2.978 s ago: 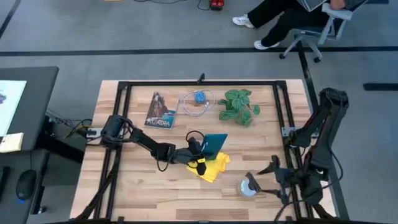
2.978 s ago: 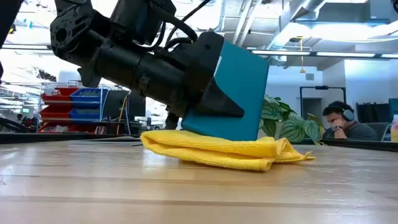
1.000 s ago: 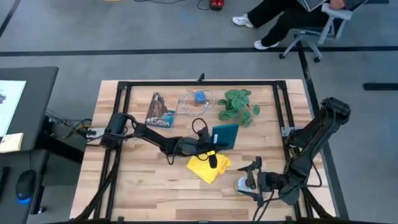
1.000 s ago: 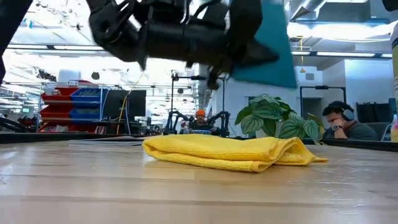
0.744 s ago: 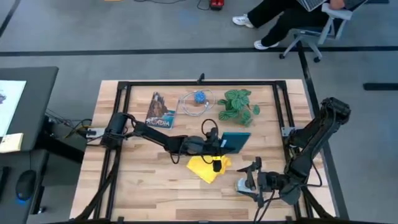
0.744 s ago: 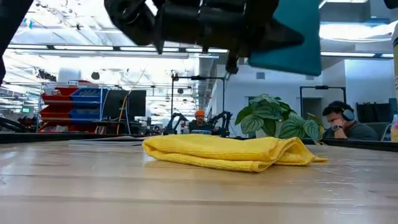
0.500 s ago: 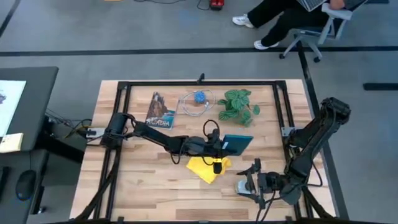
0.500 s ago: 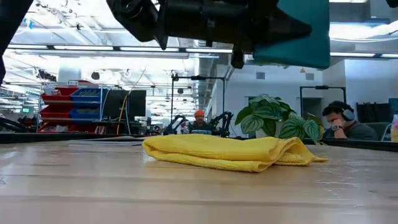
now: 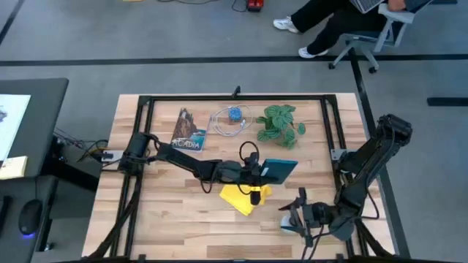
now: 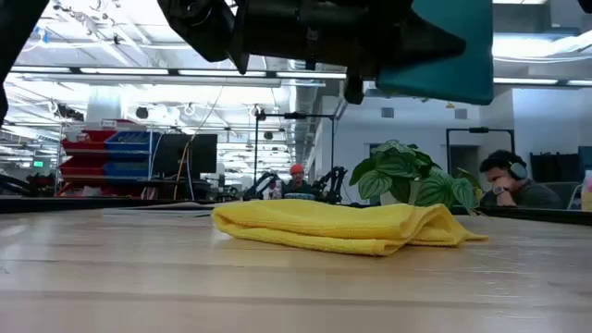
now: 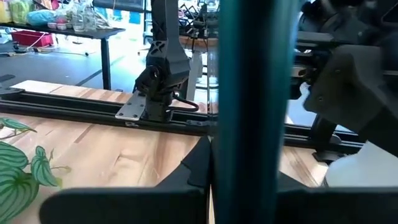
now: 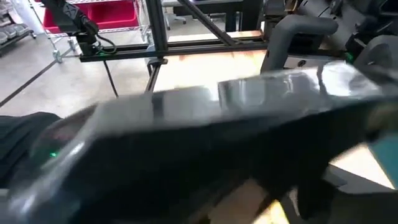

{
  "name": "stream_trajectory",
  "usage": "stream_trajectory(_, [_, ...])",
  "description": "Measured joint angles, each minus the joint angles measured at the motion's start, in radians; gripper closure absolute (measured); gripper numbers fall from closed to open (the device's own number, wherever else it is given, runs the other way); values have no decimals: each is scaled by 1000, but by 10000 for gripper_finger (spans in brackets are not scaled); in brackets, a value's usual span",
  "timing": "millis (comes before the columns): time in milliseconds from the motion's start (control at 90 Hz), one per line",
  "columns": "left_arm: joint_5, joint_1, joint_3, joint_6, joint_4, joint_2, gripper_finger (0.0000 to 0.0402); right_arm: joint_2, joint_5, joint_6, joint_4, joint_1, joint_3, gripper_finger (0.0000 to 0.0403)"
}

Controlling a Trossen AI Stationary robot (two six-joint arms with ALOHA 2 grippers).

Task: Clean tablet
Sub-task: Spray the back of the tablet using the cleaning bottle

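High view: the left hand (image 9: 257,172) grips the teal-backed tablet (image 9: 279,170) above the tabletop (image 9: 161,212), long axis running across toward the right side, over the yellow cloth (image 9: 246,197). Bare wood lies open ahead of the near edge. The right hand (image 9: 295,220) sits near the front edge; whether it is clenched cannot be told.

Low view: the tablet (image 10: 444,55) hangs clear above the cloth (image 10: 342,228).

Left wrist view: the tablet (image 11: 254,106) shows edge-on, clamped.
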Motion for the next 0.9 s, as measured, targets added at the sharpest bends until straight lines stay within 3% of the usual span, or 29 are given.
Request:
stream_trajectory(89, [0, 0, 0, 0, -2, 0, 391, 0, 3, 12, -16, 0, 0, 219])
stream_trajectory(189, [0, 0, 0, 0, -2, 0, 391, 0, 18, 29, -30, -1, -1, 230])
stream_trajectory(511, [-1, -7, 0, 18, -15, 0, 391, -1, 4, 22, -72, 13, 0, 180])
stream_trajectory(744, [-5, -22, 0, 18, -106, -46, 391, -1, 220, 23, -89, 112, 0, 176])
stream_trajectory(900, [-31, -45, 0, 18, -209, -93, 391, -1, 277, 22, -105, 179, 0, 177])
